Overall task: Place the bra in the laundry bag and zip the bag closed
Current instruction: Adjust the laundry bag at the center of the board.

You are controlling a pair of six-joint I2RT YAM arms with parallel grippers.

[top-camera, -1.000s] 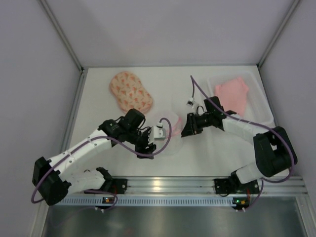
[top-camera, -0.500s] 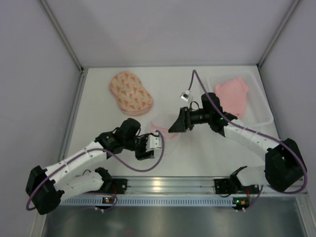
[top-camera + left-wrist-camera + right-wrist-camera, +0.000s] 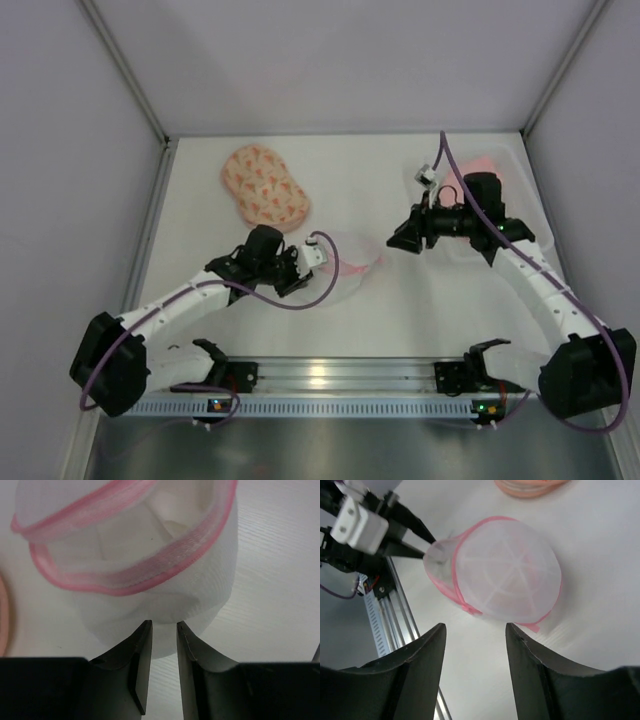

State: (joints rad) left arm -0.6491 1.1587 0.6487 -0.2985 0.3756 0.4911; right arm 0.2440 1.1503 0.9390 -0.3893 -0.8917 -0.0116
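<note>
White tabletop (image 3: 420, 310) inside a pale-walled enclosure carries everything. The white mesh pouch (image 3: 352, 262) with its pink rim lies near the middle of it, tipped on its side.

The left gripper (image 3: 324, 260) meets the pouch from the left. In the left wrist view its two dark fingers (image 3: 141, 660) stand only a narrow slit apart, with the pouch's mesh wall beyond their tips. The right wrist view shows the tips apart at the pouch's edge, not pinching it.

The right gripper (image 3: 398, 238) hangs to the right of the pouch and a little farther back, apart from it. Its jaws are spread wide with nothing between them, and its camera looks down on the pouch's round mesh face.

The bra, peach with a small red-orange print, lies flat with its printed side up, behind and to the left of the pouch and not touching it. A salmon pink cloth lies in a clear tray (image 3: 520, 180) well to the right of the pouch and farther back, partly hidden by the right arm.
</note>
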